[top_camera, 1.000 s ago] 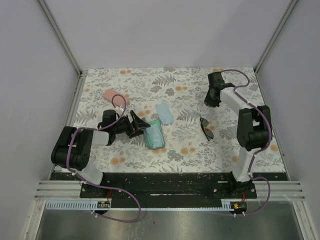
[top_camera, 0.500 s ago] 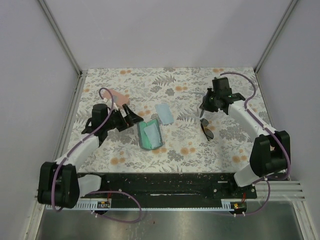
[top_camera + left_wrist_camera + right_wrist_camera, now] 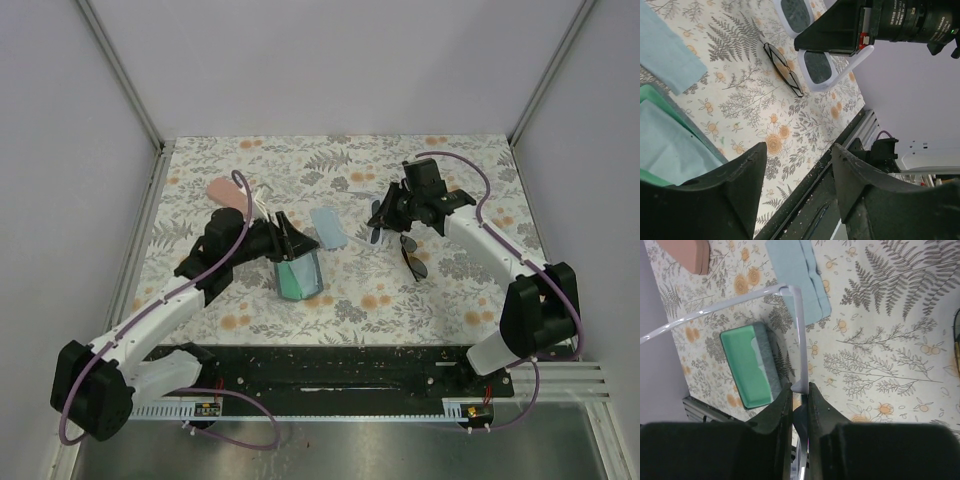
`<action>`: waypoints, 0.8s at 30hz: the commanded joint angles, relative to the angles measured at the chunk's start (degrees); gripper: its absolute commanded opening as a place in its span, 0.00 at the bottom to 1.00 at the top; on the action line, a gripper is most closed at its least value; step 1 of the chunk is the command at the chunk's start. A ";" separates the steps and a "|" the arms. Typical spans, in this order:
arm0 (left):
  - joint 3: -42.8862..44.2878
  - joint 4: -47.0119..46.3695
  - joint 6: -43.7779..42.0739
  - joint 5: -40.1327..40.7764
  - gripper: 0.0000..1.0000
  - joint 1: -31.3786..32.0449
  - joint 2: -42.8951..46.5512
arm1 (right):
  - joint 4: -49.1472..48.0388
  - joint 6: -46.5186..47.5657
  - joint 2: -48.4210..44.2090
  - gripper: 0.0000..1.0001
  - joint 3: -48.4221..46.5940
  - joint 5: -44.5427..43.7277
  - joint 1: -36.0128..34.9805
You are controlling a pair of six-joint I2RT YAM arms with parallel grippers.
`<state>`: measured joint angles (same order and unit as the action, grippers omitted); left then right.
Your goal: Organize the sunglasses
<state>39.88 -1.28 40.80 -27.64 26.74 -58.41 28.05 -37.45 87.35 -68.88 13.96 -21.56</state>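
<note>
Floral-print worktop (image 3: 350, 305) boxed in by plain pale walls (image 3: 330, 70); left fingers (image 3: 742, 197) spread, empty, over the green case (image 3: 298, 275); right fingers (image 3: 772, 427) clenched on the pale sunglasses (image 3: 816, 67), held aloft; dark sunglasses (image 3: 412, 258) lie on the worktop nearby.

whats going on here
Two robot arms are sorting sunglasses. The right tool is shut on the bridge of the pale pair and holds it above the table. The dark pair lies on the table nearby. The left tool is open, by the open green case. A blue cloth and a pink case lie apart.
</note>
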 commanded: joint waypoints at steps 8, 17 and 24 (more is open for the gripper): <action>5.21 -10.05 1.04 3.20 0.52 5.16 -6.27 | -3.01 -2.45 0.36 0.01 -2.49 6.08 -1.73; 7.76 -11.99 1.04 2.77 0.52 6.57 -9.61 | -3.44 -2.28 0.98 0.01 -2.31 7.05 -1.82; 9.95 -11.47 0.60 3.38 0.45 6.66 -12.69 | -3.88 -2.36 0.80 0.01 -1.69 7.66 -2.34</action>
<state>46.11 -10.17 41.93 -25.65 33.15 -69.43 26.74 -39.42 88.18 -68.99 19.68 -23.03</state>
